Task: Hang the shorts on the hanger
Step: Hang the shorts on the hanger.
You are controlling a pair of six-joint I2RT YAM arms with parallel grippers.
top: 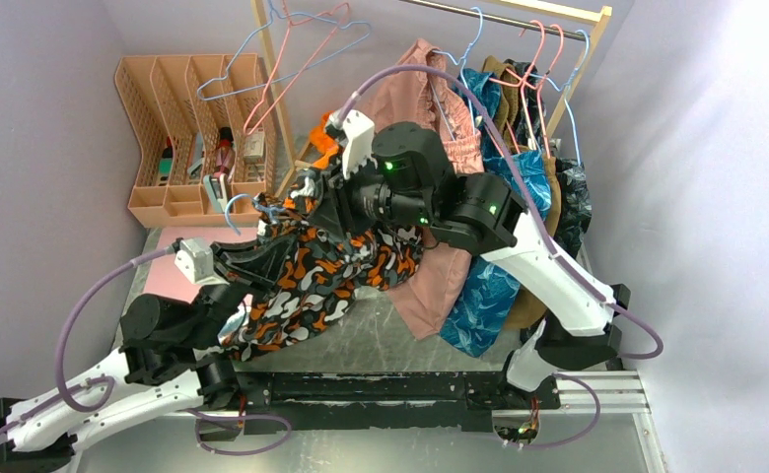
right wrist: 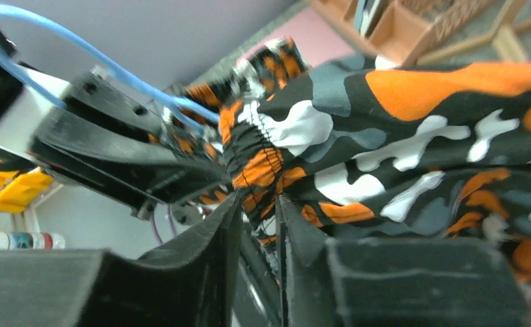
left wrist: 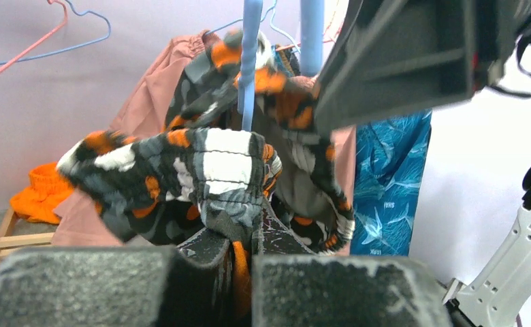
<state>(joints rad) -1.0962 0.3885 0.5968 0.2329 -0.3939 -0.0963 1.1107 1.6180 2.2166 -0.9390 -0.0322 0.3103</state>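
Grey marbled table [top: 381, 340], lilac walls, wooden rack [top: 272, 89] at the back; shorts [top: 312, 276] were bunched between both grippers, long axis slanting from below the left gripper [left wrist: 239, 272] up toward the right gripper [right wrist: 257, 231]; the left was clamped on the elastic waistband, the right was opening beside it; hanger [left wrist: 251, 61] bars stood upright just above the left gripper, running down into the fabric.

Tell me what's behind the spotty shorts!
From the left wrist view, a pink garment hangs behind the shorts, with a blue leafy garment beside it. The shorts cover the pink garment's middle, so whatever is there cannot be seen.
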